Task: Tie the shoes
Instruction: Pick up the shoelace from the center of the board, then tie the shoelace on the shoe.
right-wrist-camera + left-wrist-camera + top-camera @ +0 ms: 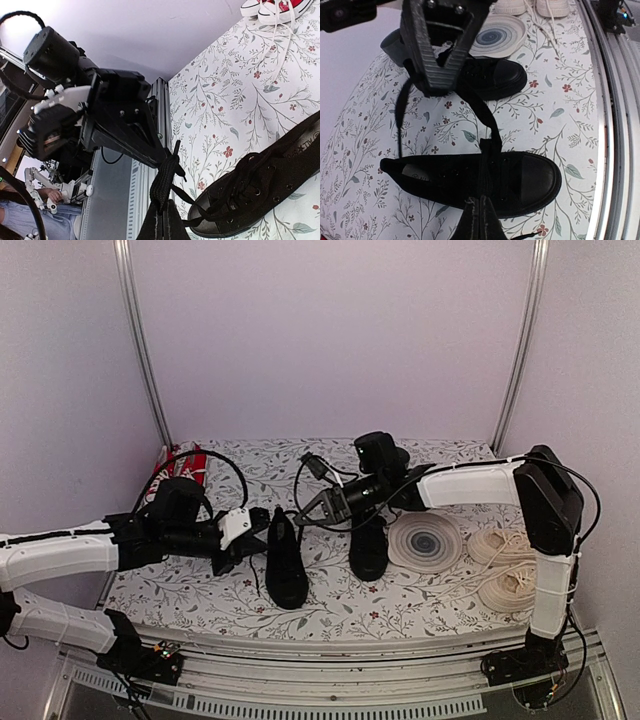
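Fingers of the left gripper [479, 216] are pressed together on a black lace [487, 127] just above the near black sneaker [475, 182]; I see the same lace run up from its eyelets toward the right gripper [440, 70], whose jaws are likewise closed on it. In my right wrist view the two sets of fingertips meet around a bunched section of lace [165, 177], which hangs slack above the shoe's toe. From overhead, the left gripper [238, 552] sits just left of the left black sneaker [285, 562], and the right gripper [300, 515] hovers above and between it and the second black sneaker [369, 545]. Both shoes stand side by side at mid-table on the floral cloth [330, 605]. A round striped coaster [427, 540] lies just right of them, cream sneakers [508, 565] farther right, and red-and-white sneakers [178, 468] at the rear left corner.
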### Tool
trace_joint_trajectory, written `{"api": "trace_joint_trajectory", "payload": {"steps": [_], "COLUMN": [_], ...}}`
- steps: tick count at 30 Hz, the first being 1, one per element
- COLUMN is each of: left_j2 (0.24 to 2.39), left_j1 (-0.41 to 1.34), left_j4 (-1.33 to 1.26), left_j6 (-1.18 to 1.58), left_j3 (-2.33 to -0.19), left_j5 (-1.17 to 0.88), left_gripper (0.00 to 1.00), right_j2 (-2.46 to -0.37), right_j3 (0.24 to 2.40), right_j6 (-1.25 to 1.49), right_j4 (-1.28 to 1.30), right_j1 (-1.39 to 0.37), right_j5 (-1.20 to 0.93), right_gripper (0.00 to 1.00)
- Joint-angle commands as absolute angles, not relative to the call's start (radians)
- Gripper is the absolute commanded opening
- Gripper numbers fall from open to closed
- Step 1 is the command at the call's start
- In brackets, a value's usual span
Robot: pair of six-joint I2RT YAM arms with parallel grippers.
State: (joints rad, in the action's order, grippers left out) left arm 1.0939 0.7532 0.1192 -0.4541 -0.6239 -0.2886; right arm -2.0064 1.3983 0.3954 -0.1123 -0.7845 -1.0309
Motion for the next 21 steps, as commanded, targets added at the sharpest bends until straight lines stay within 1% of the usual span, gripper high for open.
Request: {"api": "trace_joint_trajectory", "payload": {"steps": [1, 7, 10, 12, 13, 16, 18, 21], "left_j2": [1.140, 1.196, 1.226, 1.248, 1.260, 1.282, 1.286, 1.308], "left_j1": [0.790, 0.830, 0.831, 0.831, 0.831, 0.818, 0.807, 0.798], "left_j4": [0.197, 0.220, 0.194, 0.147, 0.115, 0.021, -0.067, -0.191], "left_j6": [-0.505, -0.557, -0.526, -0.464, -0.423, -0.275, -0.196, -0.141], "left_j3": [-0.646, -0.632, -0.637, -0.635, -0.633, -0.630, -0.607, -0.568], "left_j5": [-0.317, -0.341, -0.330, -0.308, -0.281, -0.179, -0.172, -0.131], "left_gripper": [0.00, 0.00, 0.18, 0.38, 0.44, 0.57, 0.65, 0.69], "right_j2": [-2.026, -2.061, -2.073, -2.080, -2.083, -2.084, -2.079, -2.073], "right_j3": [1.420, 1.428, 1.423, 1.422, 1.422, 1.418, 1.411, 1.404], "right_j6": [0.511, 0.622, 0.657, 0.662, 0.665, 0.670, 0.670, 0.668], "right_j4": [-0.261, -0.430, -0.455, -0.462, -0.465, -0.473, -0.480, -0.482], "right_j1": [-0.782, -0.781, -0.781, -0.781, -0.781, -0.782, -0.781, -0.781], "right_j5": [-1.015, -0.934, -0.898, -0.888, -0.884, -0.876, -0.866, -0.857], "right_gripper": [0.01, 0.01, 0.01, 0.01, 0.01, 0.01, 0.01, 0.01]}}
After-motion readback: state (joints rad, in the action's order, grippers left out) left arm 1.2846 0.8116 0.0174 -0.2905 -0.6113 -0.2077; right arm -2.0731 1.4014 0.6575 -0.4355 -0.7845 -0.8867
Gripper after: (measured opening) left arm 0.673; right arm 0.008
